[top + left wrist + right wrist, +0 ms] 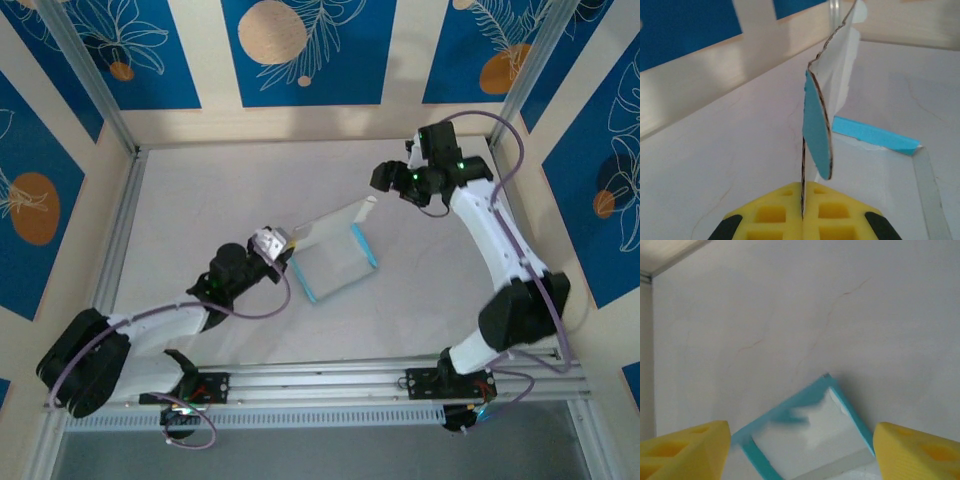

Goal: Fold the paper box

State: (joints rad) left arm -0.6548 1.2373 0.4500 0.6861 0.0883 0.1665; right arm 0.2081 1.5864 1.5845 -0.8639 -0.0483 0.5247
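White desk (pixel 200 190); paper box (pixel 335 262) mid-desk, half folded, one flap (pixel 817 130) up. Left hand (pixel 802 212) pinched on that flap's edge. Right hand (pixel 800 450) wide apart, empty, above the box, seemingly clear of it.

On the table (pixel 200 195), a paper box (pixel 338 265), left hand (pixel 284 248) at its left corner, right hand (pixel 384 180) beyond.
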